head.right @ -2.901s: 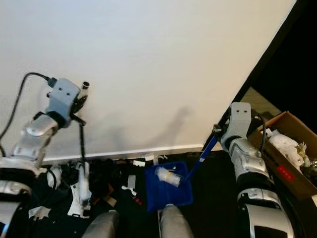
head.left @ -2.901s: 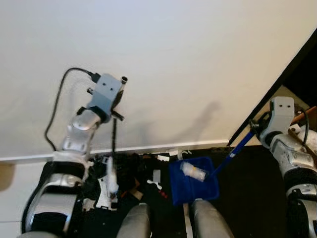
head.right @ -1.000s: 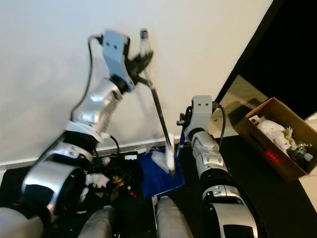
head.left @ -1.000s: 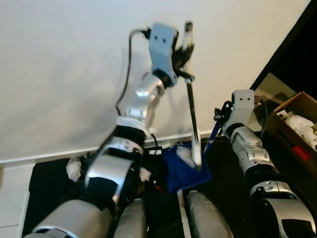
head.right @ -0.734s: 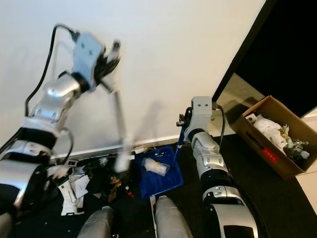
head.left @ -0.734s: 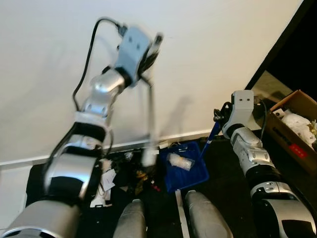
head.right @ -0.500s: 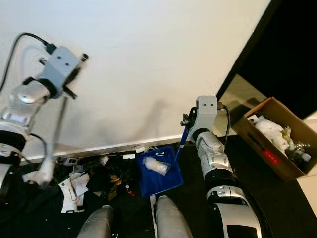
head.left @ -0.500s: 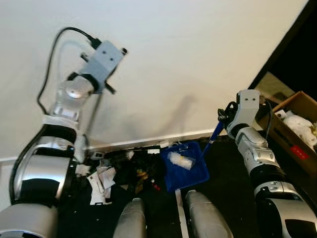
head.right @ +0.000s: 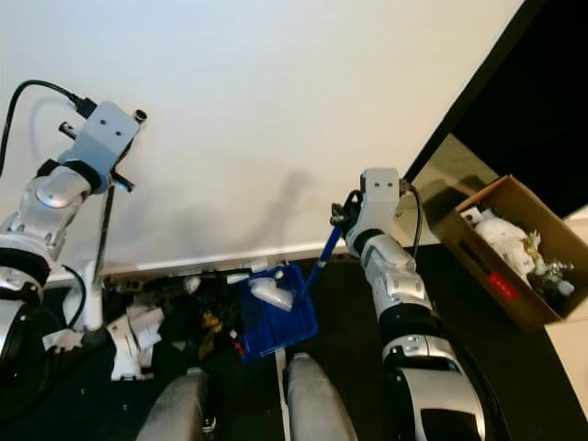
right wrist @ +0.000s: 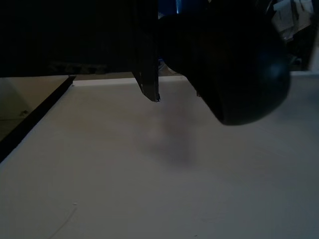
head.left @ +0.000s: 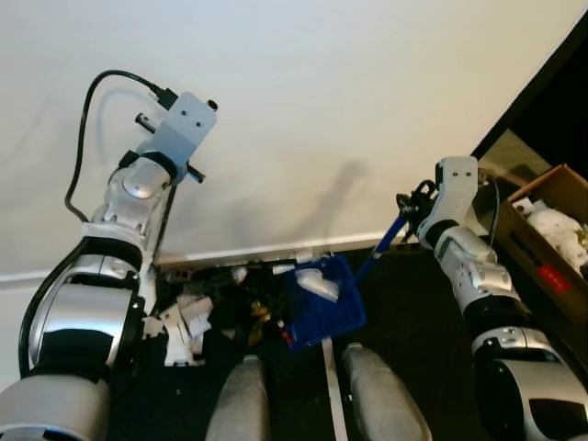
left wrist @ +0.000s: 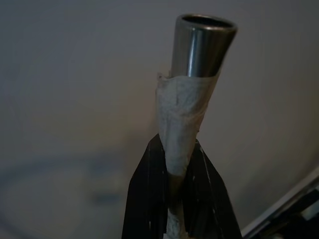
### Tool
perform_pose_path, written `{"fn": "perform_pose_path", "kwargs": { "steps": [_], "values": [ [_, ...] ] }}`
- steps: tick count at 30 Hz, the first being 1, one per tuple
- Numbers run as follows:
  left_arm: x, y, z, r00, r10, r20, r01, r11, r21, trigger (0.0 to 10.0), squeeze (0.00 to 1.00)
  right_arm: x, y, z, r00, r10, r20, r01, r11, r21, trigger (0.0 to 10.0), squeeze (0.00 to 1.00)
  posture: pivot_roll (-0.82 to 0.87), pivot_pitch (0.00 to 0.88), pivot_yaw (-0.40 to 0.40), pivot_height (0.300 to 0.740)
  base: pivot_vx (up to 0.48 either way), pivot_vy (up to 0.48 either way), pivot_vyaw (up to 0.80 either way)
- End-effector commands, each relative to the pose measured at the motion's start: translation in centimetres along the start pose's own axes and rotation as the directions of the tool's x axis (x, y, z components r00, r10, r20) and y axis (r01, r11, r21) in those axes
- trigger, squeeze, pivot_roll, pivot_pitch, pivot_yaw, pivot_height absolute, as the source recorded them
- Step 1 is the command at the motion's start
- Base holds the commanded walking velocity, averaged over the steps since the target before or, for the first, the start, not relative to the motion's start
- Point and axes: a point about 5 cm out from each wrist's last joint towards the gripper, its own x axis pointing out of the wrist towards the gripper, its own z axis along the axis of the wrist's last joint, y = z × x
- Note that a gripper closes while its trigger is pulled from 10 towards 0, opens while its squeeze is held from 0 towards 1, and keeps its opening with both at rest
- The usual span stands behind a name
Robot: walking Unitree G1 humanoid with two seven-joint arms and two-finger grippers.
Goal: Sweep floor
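Note:
My left gripper [head.left: 181, 166] is raised by the white wall, shut on the taped top of the broom's metal handle [left wrist: 185, 114]. The thin handle [head.right: 100, 248] runs down to the floor at the left end of a litter pile [head.left: 219, 310] of paper scraps along the baseboard. A blue dustpan [head.left: 323, 310] rests tilted against the pile's right side, with a crumpled white piece [head.left: 315, 285] in it. My right gripper [head.left: 413, 208] is shut on the dustpan's long blue handle [head.right: 323, 253].
An open cardboard box [head.right: 507, 250] full of rubbish stands on the floor at the right. The white wall and its baseboard [head.left: 248, 254] close the space ahead. My own two legs [head.left: 372, 400] stand just behind the dustpan. Dark floor lies to the right.
The broom swung from over the dustpan back leftward to the pile's left end. The dustpan slid left toward the litter and tipped. The view also shifted.

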Motion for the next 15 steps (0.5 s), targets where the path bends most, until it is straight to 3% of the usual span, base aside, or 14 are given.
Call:
{"fn": "perform_pose_path", "kwargs": {
  "steps": [1,8,10,15],
  "values": [
    [0.1,0.0,0.2,1.0,0.016,0.006,-0.016,1.0,0.001,10.0,0.0,-0.2,0.3,-1.3,0.999,0.03,-0.038,-0.027,0.996,0.086,10.0,0.0,-0.02,0.246,-0.03,0.74,0.0,0.0,0.0],
    [-0.2,-0.2,-0.6,0.996,0.085,-0.001,-0.085,0.995,-0.06,10.0,0.0,-0.5,-0.1,-1.4,0.999,0.028,-0.039,-0.024,0.996,0.083,10.0,0.0,-0.03,0.279,-0.034,0.74,0.0,0.0,0.0],
    [0.1,-1.2,-0.1,0.993,0.115,0.027,-0.109,0.98,-0.164,10.0,0.0,-0.8,-0.5,-1.4,0.999,0.021,-0.042,-0.017,0.997,0.077,10.0,0.0,-0.03,0.279,-0.033,0.74,0.0,0.0,0.0],
    [0.6,-2.7,0.8,0.989,0.13,0.07,-0.112,0.968,-0.223,10.0,0.0,-1.1,-1.0,-1.4,0.999,0.001,-0.042,0.003,0.997,0.077,10.0,0.0,-0.04,0.273,-0.03,0.74,0.0,0.0,0.0]
  ]
}}
